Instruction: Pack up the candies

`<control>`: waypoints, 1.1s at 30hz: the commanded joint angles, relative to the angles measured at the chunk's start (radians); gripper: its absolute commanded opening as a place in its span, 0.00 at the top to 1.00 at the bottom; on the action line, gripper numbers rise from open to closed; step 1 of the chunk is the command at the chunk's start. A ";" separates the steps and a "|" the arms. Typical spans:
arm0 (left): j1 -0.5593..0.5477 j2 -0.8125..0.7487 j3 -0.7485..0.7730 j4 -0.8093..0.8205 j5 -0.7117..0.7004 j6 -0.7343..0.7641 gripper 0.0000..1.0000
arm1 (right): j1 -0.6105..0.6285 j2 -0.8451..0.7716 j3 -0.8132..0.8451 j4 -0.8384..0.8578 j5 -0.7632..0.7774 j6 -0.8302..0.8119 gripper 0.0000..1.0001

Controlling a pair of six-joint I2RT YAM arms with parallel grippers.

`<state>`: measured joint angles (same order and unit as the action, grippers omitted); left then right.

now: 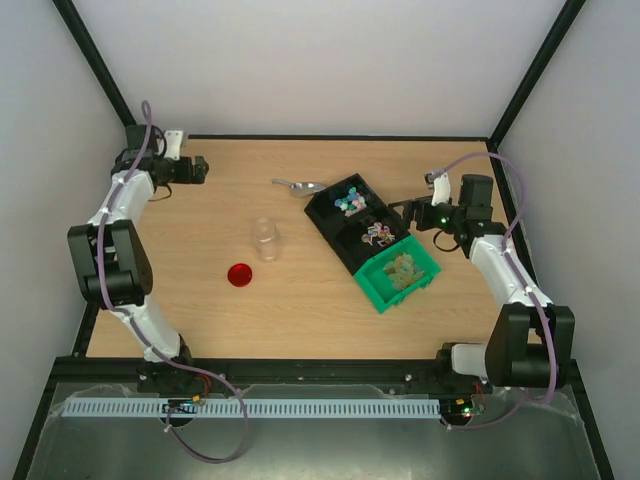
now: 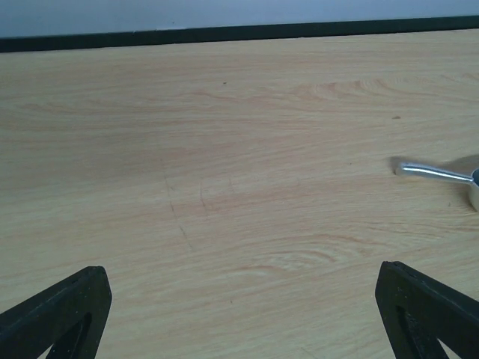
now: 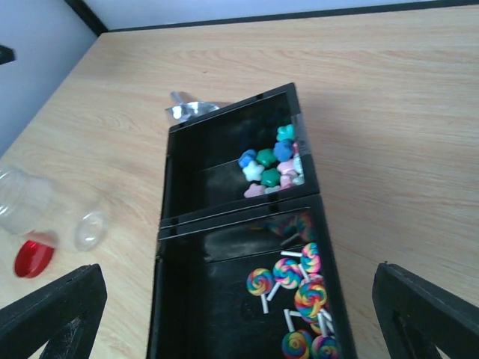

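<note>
Candies (image 3: 267,161), tiny pastel and swirled sweets, sit in the black plastic bins (image 3: 194,172) just beside your right gripper (image 3: 239,299). Both it and the left gripper (image 2: 239,299) gape wide, empty. Bring the left squarely over the handle of the silver metal scoop (image 1: 300,186) before closing.

No readable text or labels anywhere

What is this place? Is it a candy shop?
Probably a robot lab, not a shop: a left arm and right arm bolted to one wooden table, plain white walls with black frame bars, and just a few bins of candies.
</note>
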<state>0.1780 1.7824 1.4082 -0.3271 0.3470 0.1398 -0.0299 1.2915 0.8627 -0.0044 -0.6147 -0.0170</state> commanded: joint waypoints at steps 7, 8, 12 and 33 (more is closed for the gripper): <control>-0.108 0.319 0.471 -0.404 0.214 0.550 0.01 | -0.017 0.024 0.066 -0.168 -0.216 -0.118 0.01; -0.129 0.365 0.532 -0.474 0.223 0.603 0.00 | -0.018 0.020 0.065 -0.173 -0.222 -0.124 0.01; -0.182 0.500 0.680 -0.616 0.272 0.801 0.00 | -0.022 0.002 0.052 -0.171 -0.224 -0.131 0.01; -0.338 0.753 0.802 -0.363 0.235 1.038 0.03 | -0.039 0.016 0.026 -0.205 -0.233 -0.188 0.01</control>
<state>-0.1379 2.4973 2.1666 -0.7704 0.5888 1.1332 -0.0635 1.3071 0.9028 -0.1619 -0.8299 -0.1852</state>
